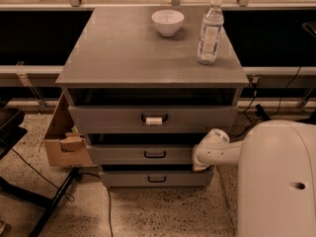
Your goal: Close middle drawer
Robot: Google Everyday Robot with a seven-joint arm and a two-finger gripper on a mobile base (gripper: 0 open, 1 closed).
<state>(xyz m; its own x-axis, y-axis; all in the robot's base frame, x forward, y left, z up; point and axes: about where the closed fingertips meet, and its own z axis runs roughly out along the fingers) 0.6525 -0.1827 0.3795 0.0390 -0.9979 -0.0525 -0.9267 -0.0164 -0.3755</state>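
The middle drawer (143,154) is a wide grey front with a small plain black loop handle (155,154), in the middle of the grey cabinet. It stands out a little, with a dark gap above it. My gripper (199,158) is at the end of the white arm (217,149), right against the right end of the middle drawer's front. My white body (276,181) fills the lower right.
The top drawer (153,116) has a white tag on its handle; the bottom drawer (155,178) looks narrower. A white bowl (168,21) and a water bottle (210,31) stand on the cabinet top. A cardboard box (64,139) sits left of the cabinet. Cables lie on the floor.
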